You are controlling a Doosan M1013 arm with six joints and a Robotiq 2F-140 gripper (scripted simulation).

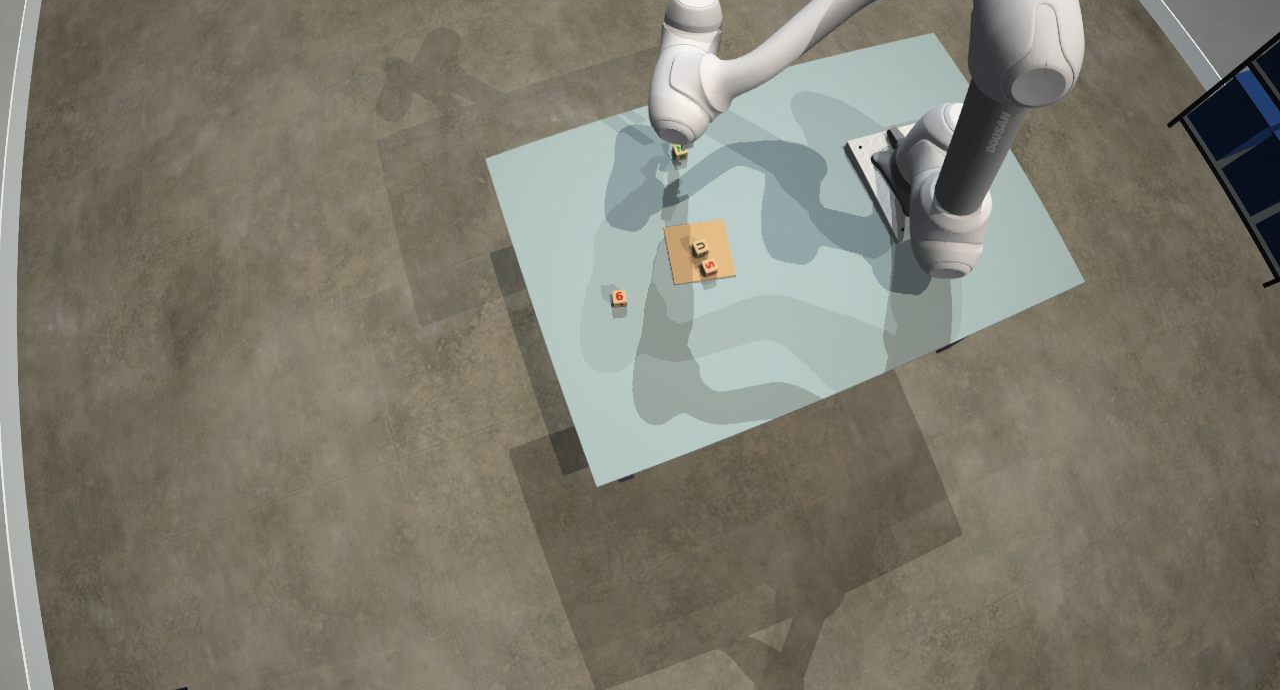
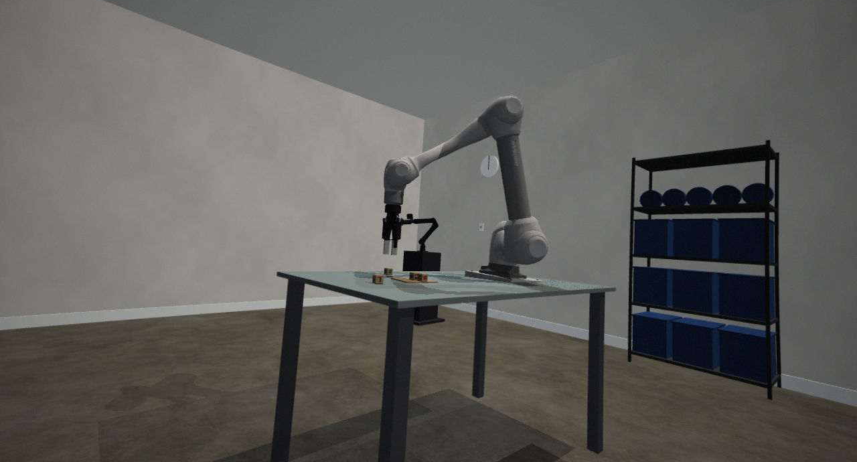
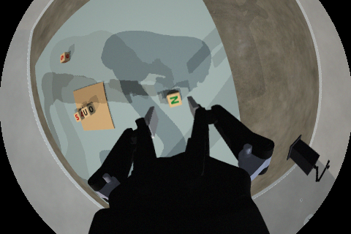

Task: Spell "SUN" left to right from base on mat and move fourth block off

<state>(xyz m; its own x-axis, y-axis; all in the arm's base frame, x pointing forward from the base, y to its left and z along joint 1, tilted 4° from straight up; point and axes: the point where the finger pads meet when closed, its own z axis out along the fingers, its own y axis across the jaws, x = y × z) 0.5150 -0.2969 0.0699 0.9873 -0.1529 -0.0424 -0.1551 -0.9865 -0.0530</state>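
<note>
The N block (image 1: 680, 152) (image 2: 388, 271) (image 3: 174, 99) lies on the table off the mat; its green letter looks turned on its side in the wrist view. My gripper (image 2: 390, 253) (image 3: 172, 108) is partly open and empty, high above the N block; the arm hides the gripper in the top view. The U block (image 1: 699, 247) (image 3: 85, 112) and the S block (image 1: 708, 267) (image 3: 77, 117) sit close together on the orange mat (image 1: 716, 230) (image 3: 104, 117), S left of U as seen from the base. The 6 block (image 1: 619, 297) (image 2: 377, 278) (image 3: 65, 57) lies off the mat.
The pale table (image 1: 554, 202) (image 2: 353, 286) carries the robot's base plate (image 1: 861, 153) at the base side. The N block is near the table's side edge. A black pedestal (image 2: 422, 260) stands behind the table, and a shelf (image 2: 704, 260) stands farther off to the right.
</note>
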